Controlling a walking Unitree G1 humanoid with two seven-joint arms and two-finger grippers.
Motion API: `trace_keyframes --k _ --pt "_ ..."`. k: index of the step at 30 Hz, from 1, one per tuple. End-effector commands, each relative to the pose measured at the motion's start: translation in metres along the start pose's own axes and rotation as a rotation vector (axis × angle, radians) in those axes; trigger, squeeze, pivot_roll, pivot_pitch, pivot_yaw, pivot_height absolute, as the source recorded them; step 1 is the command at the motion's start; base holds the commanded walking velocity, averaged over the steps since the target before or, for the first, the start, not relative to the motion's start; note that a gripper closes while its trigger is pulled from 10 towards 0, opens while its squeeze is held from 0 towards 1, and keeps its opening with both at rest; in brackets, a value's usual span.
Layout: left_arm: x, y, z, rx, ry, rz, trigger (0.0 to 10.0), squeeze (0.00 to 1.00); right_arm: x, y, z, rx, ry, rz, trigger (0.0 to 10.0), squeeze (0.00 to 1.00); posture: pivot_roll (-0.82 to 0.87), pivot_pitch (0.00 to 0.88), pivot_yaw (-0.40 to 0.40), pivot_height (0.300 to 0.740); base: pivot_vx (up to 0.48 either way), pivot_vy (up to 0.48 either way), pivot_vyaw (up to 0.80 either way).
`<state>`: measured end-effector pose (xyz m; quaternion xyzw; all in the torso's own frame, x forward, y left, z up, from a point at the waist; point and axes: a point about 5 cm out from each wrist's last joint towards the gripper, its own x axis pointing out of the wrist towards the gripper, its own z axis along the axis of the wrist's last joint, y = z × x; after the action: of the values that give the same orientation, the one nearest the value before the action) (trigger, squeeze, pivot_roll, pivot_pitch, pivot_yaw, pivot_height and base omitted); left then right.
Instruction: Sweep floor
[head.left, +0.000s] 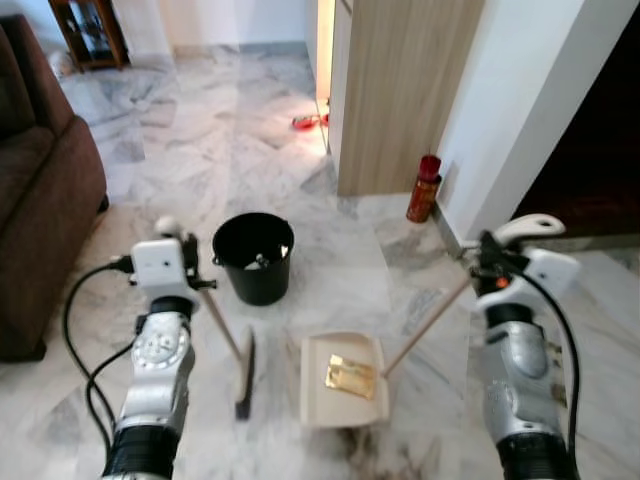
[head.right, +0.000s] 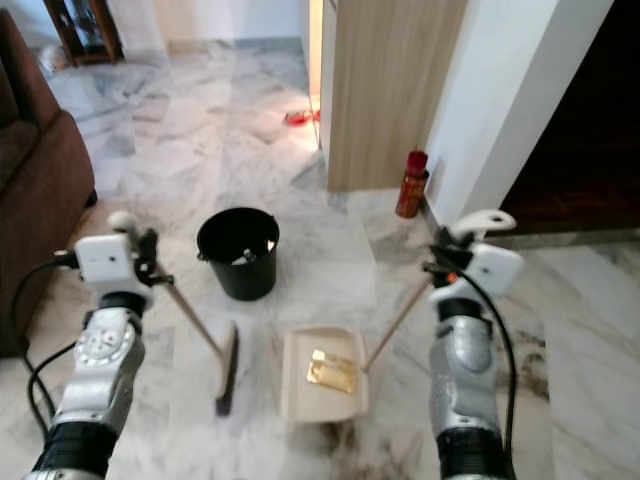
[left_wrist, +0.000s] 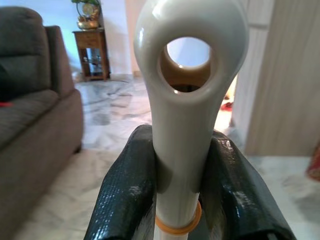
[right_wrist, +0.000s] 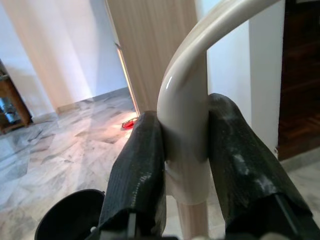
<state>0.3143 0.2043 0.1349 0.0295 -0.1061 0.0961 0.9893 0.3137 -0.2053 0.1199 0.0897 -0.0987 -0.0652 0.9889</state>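
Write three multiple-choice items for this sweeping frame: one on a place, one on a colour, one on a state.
1. Where does the gold wrapper lie?
A. in the dustpan
B. in the bucket
C. on the sofa

2. What colour is the bucket?
A. red
B. black
C. white

3. How does the left end effector stand?
A. open above the floor
B. shut on the bucket rim
C. shut on the broom handle

Key: 1 A, the wrapper rests on the cream dustpan. 2 B, the bucket is black inside and out. 3 C, both black fingers press the broom handle; the right end effector likewise clamps the dustpan handle.
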Motion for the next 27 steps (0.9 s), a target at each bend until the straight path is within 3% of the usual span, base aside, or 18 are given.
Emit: trace_keyframes --k 1,17,27 --pt "0.002 -0.004 0.010 -0.004 -0.048 -0.006 10.0 0.00 0.002 0.001 0.011 0.030 -0.063 -0.003 10.0 0.00 0.08 0.054 0.025 0.740 0.000 0.356 0.00" --pt "0.001 -0.002 0.010 -0.002 -0.049 0.000 10.0 0.00 0.005 0.006 0.019 0.039 -0.087 0.019 10.0 0.00 0.08 0.063 0.022 0.740 0.000 0.326 0.00" --pt "0.001 -0.004 0.012 0.001 -0.059 -0.010 10.0 0.00 0.014 0.015 0.040 0.076 -0.168 0.048 10.0 0.00 0.08 0.063 0.024 0.740 0.000 0.000 0.00"
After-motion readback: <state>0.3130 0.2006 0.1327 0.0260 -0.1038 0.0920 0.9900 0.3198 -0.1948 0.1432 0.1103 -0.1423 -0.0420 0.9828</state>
